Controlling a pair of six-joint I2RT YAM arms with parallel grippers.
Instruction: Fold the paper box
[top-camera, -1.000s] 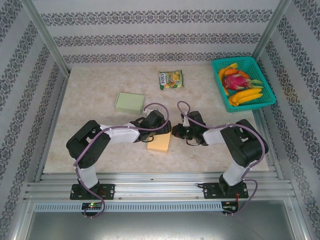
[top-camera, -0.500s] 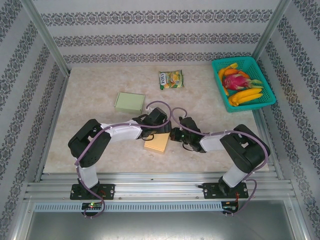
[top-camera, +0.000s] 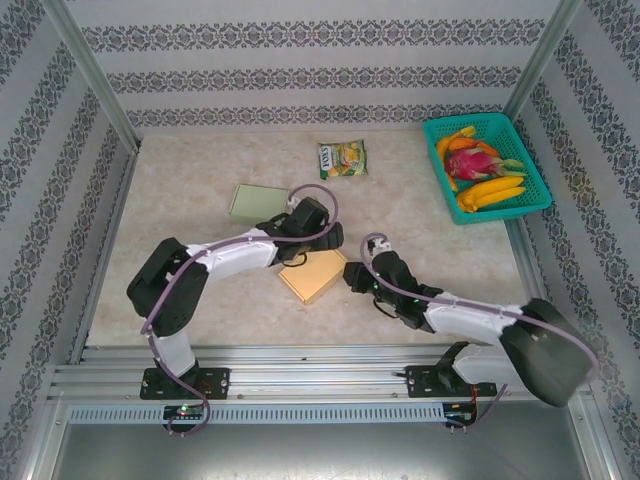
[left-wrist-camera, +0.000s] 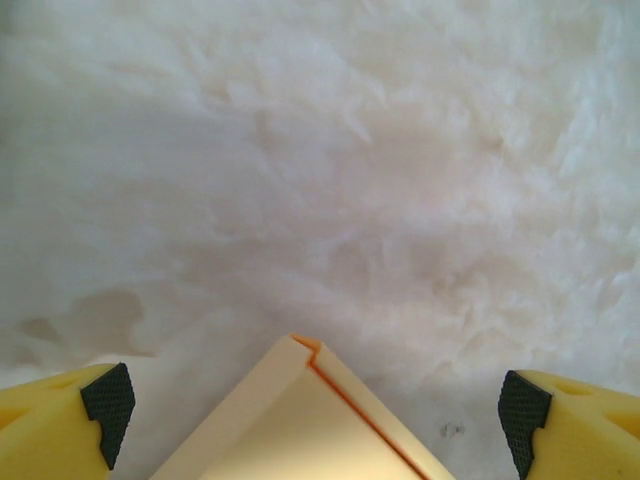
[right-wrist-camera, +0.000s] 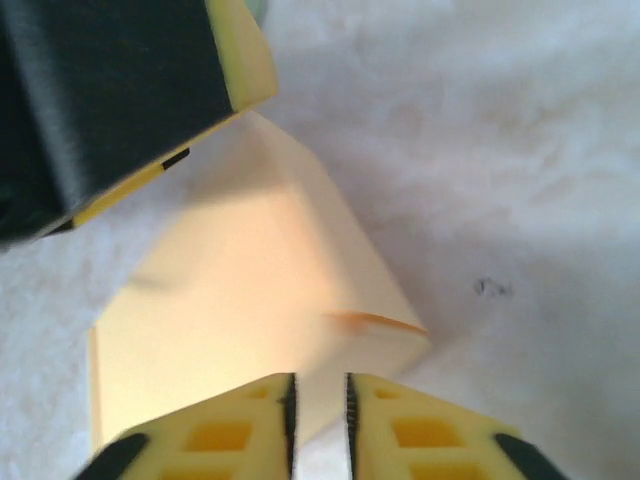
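The paper box (top-camera: 312, 276), a flat pale orange carton, lies turned cornerwise on the table between both arms. One of its corners (left-wrist-camera: 300, 420), with an orange seam, points out between the wide-apart fingers of my left gripper (top-camera: 300, 243), which is open and stands at the box's far-left side. The right gripper (top-camera: 352, 276) sits at the box's right corner. In the right wrist view its fingertips (right-wrist-camera: 250, 425) are parted by a narrow gap with nothing in it, just short of the box (right-wrist-camera: 250, 300). A left finger (right-wrist-camera: 120, 90) looms over the box's far edge.
A flat green box (top-camera: 258, 203) lies behind the left arm. A snack packet (top-camera: 342, 159) lies further back at the centre. A teal basket (top-camera: 487, 165) of fruit stands at the back right. Patterned walls enclose the table on three sides.
The box has been turned from square-on to cornerwise and shifted slightly back. The right arm rose and swung outward, and its jaws went from shut to slightly parted. The left gripper moved back a little.
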